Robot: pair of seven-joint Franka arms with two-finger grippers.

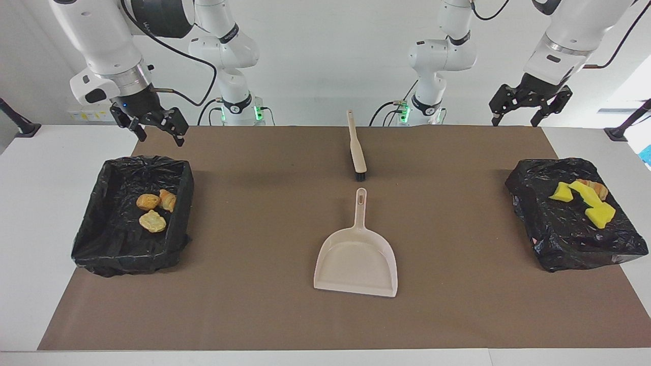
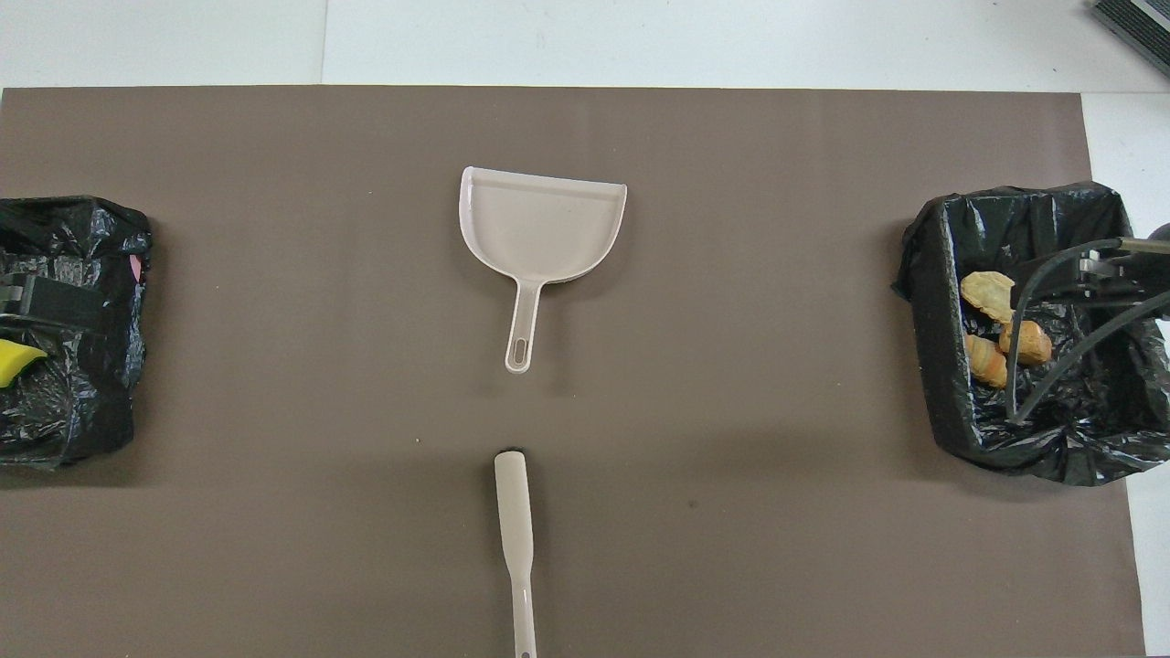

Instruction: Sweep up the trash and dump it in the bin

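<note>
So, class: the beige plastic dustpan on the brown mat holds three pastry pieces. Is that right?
No. The beige plastic dustpan is empty; the three golden-brown pastry pieces lie in the black-lined bin, as the facing view shows.

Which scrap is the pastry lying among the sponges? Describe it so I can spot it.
Go to the black-lined bin at the left arm's end of the brown mat. On it lie yellow sponge chunks; the pastry is the one golden-brown piece, tucked against their robot-side edge.
</note>
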